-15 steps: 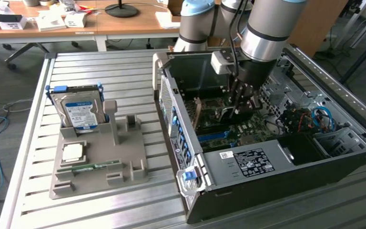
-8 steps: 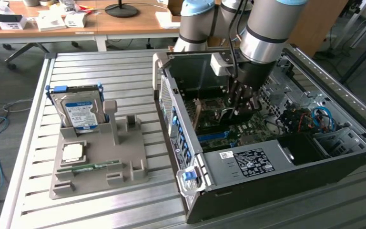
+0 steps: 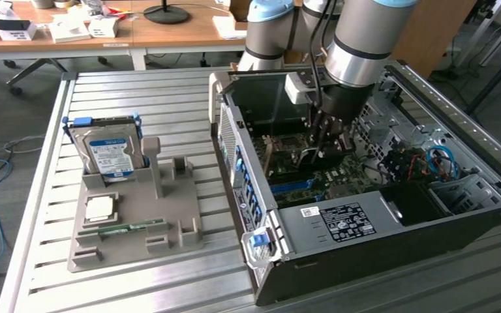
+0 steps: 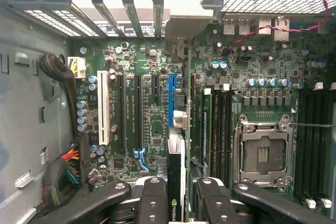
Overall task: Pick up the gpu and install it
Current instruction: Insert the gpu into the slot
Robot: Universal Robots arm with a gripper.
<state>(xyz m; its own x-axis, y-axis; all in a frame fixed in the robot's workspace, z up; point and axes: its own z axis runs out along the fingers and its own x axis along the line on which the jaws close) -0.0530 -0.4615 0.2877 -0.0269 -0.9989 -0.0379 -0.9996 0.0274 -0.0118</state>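
Observation:
My gripper (image 3: 323,145) reaches down into the open computer case (image 3: 459,130), over the green motherboard (image 3: 338,176). In the wrist view the gripper (image 4: 177,187) is shut on the gpu (image 4: 176,153), a thin dark card seen edge-on between the black fingers (image 4: 153,195). A small logo shows on the card's edge near the fingers. The card hangs in line with the blue expansion slot (image 4: 171,98) and runs toward the rear bracket openings (image 4: 157,9). I cannot tell whether its lower edge touches the slot.
A grey parts holder (image 3: 133,215) on the slatted table (image 3: 146,91) carries a hard drive (image 3: 107,147), a processor chip (image 3: 101,208) and a green memory stick (image 3: 127,228). Inside the case lie a processor socket (image 4: 262,153), memory slots (image 4: 218,124) and cable bundles (image 4: 65,169).

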